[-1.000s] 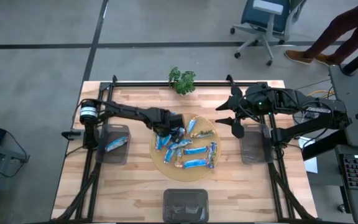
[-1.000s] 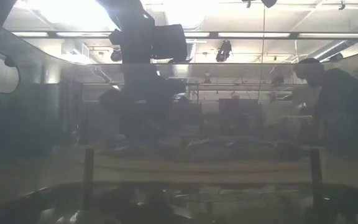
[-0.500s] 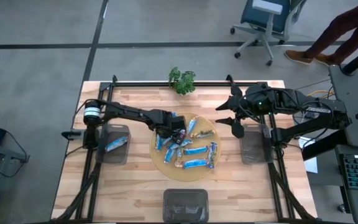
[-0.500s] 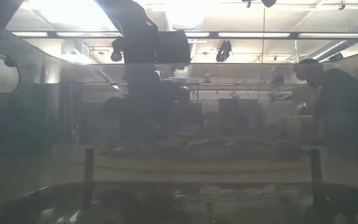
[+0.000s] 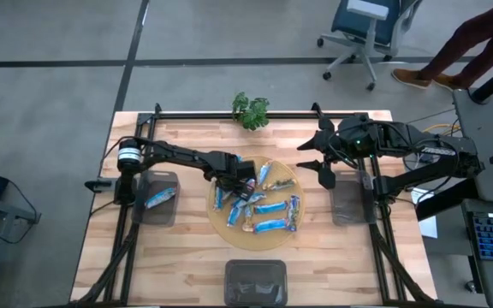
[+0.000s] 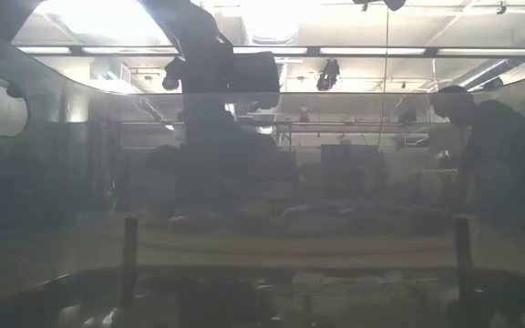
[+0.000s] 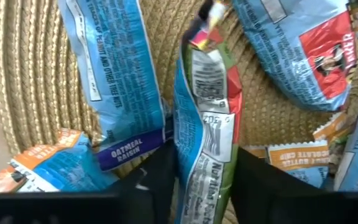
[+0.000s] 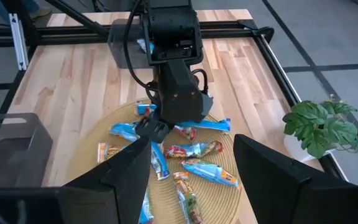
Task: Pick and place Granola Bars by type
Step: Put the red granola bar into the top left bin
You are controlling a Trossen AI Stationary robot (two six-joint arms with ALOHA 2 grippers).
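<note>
- One bar [image 5: 159, 198] already lies in the bin [image 5: 155, 181] at middle left.
- Many bars [image 5: 268, 207] wait on the mat [image 5: 219, 218].
- Left hand [image 5: 245, 186] clamps a green-edged bar [image 7: 207, 149].
- Right hand [image 5: 322, 168] hangs apart, empty.

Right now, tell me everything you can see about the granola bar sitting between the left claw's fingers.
The granola bar is a crinkled foil packet, blue with green and red patches, its white nutrition panel and barcode facing the wrist camera. It stands on edge between the left claw's two dark fingers, which press in from both sides. It sits on the woven mat among other bars, beside a blue oatmeal raisin bar.
</note>
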